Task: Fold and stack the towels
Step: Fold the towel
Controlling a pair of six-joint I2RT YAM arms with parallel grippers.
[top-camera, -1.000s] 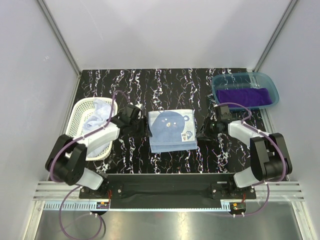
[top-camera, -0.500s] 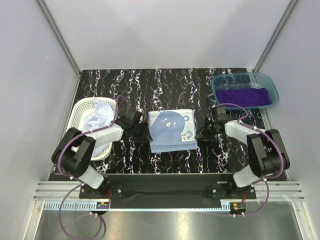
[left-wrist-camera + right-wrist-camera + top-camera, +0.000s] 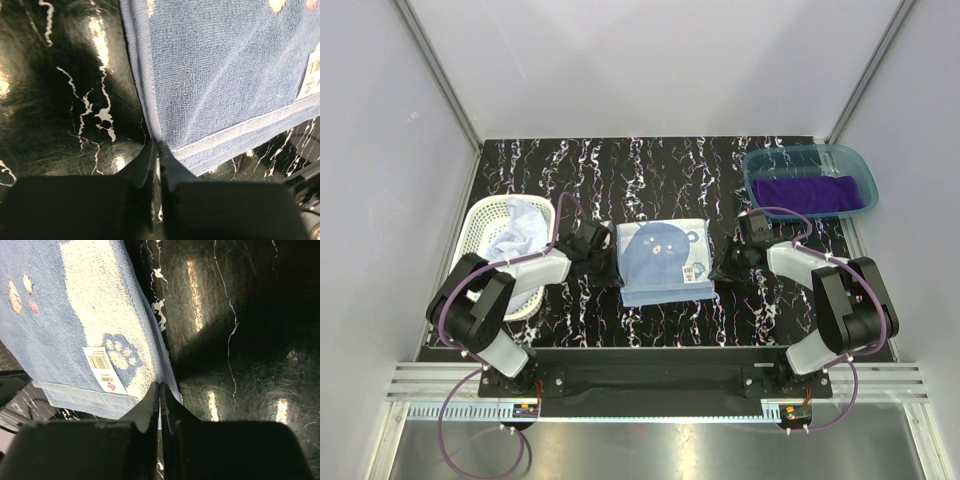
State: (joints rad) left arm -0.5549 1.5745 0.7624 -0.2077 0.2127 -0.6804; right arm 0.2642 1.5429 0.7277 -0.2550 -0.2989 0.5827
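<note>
Towels are lying in three spots on our table (image 3: 660, 165). The light blue bear towel (image 3: 658, 258) is sitting folded flat at the middle, bear face up, and it is showing a white barcode tag (image 3: 698, 270) near its 4 o'clock corner. The purple towel (image 3: 808, 192) is resting inside the teal bin (image 3: 757, 163), out at 2 o'clock from the bear towel and well apart from it. The pale towel (image 3: 517, 230) is lying bunched in the white basket (image 3: 480, 218) over at 9 o'clock.

We are holding both arms low, one on each side of the bear towel. Our left claw (image 3: 156, 147) is sitting at the towel's 9 o'clock edge, toward the near corner. Its jaws are closed down to a thin slit and its tips are touching the folded edge. Our right claw (image 3: 160, 389) is sitting at the 3 o'clock edge, just beside the barcode tag, with its jaws likewise pressed narrow. On neither side are we able to tell whether any cloth is caught between the tips.
</note>
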